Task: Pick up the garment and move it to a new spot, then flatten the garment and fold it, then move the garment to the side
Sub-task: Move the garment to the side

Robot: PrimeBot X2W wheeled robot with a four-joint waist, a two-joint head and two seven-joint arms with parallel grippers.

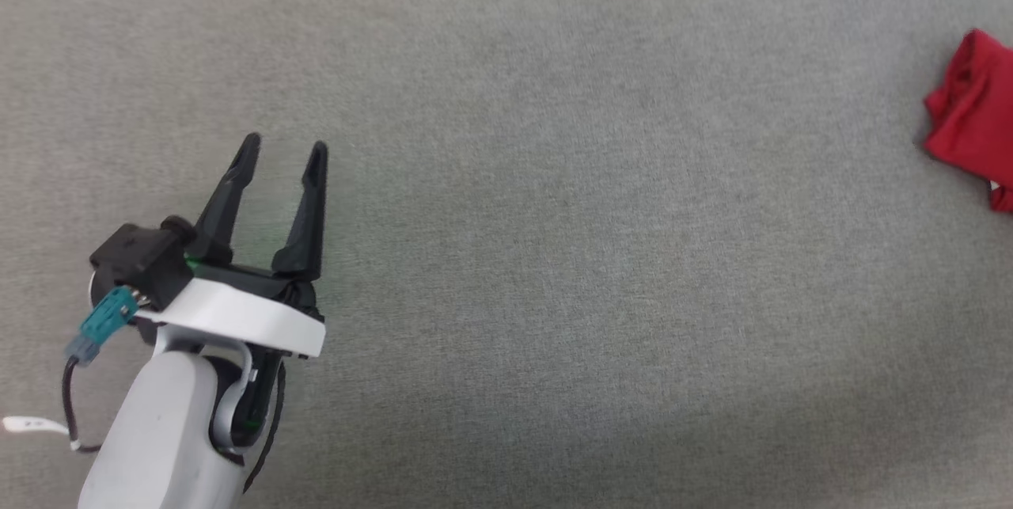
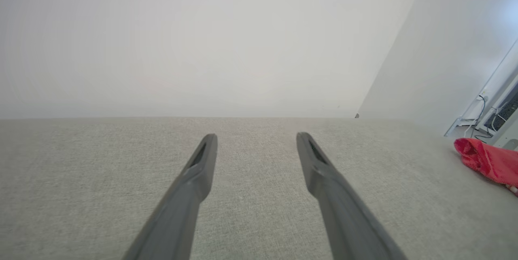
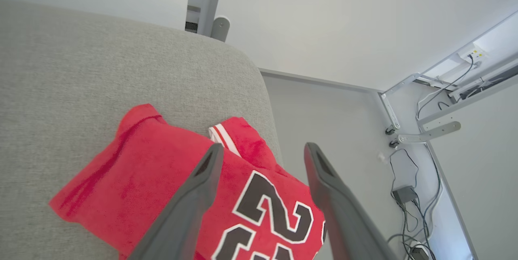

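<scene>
The garment (image 3: pixel 153 171) lies as a compact red bundle by the rounded corner of the grey padded surface (image 1: pixel 554 216). It sits at the far right edge of the head view and in the lower centre of the right wrist view. Its black number 23 (image 3: pixel 275 215) faces up, and a bit of striped trim (image 3: pixel 220 136) shows at its upper edge. It looks folded into a small packet rather than spread out, but its lower part runs off the frame, so the neatness of the fold cannot be told. The right gripper (image 3: pixel 263 151) hangs above it with its fingers spread wide and nothing between them; the cloth rests on the surface, not in the claw. The left gripper (image 1: pixel 285 146), at the lower left of the head view, is likewise fully spread and empty, over bare surface well apart from the garment. From this, the moving, flattening and folding appear done and the garment set to the side, so little seems left beyond drawing the right arm clear.
</scene>
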